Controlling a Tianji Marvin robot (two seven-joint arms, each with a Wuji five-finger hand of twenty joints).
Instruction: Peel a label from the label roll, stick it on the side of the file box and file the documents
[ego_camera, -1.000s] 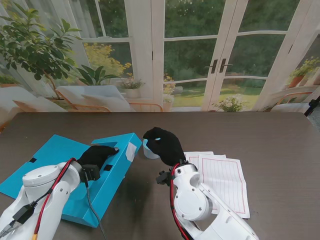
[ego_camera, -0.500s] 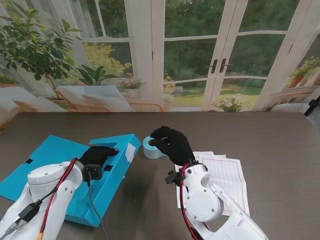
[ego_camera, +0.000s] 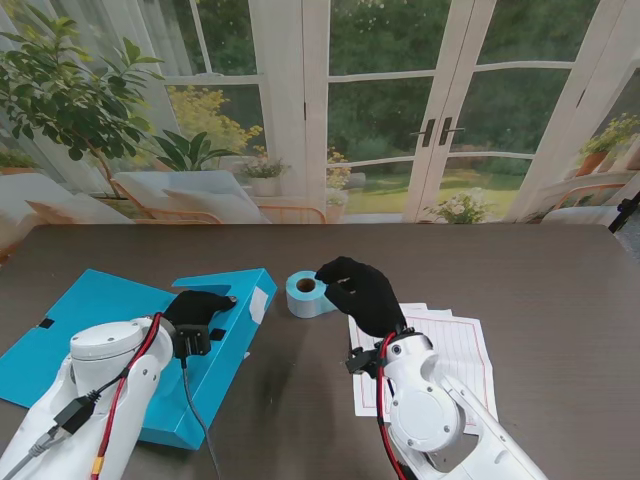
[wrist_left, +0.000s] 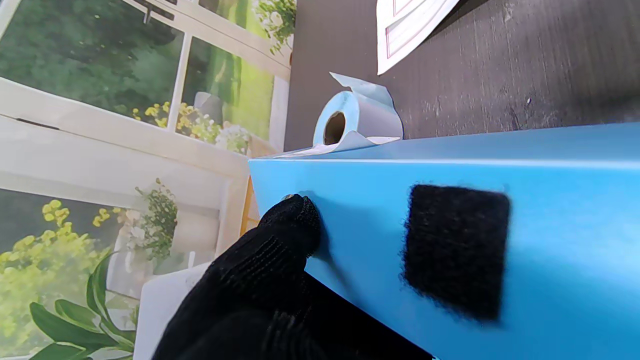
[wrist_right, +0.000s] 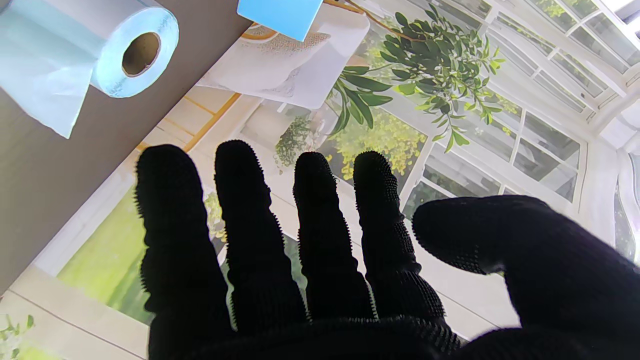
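The blue file box (ego_camera: 140, 330) lies at my left with a white label (ego_camera: 260, 303) on its right side. My left hand (ego_camera: 195, 310) rests on the box, one fingertip (wrist_left: 295, 220) pressed against its blue face (wrist_left: 550, 175) beside a black velcro patch (wrist_left: 452, 250). The blue label roll (ego_camera: 306, 293) stands on the table just right of the box, a loose strip hanging from it (wrist_right: 45, 100). My right hand (ego_camera: 360, 295) hovers open beside the roll, fingers (wrist_right: 250, 220) spread and holding nothing. The documents (ego_camera: 440, 365) lie under my right forearm.
The dark table (ego_camera: 540, 290) runs to the right and far edges. Behind it stands a backdrop of windows and plants (ego_camera: 60, 90). Both white forearms (ego_camera: 420, 410) rise from the near edge.
My right hand has drawn back to the right and nearer to me, off the label roll, which now stands uncovered. The left hand stays on the box.
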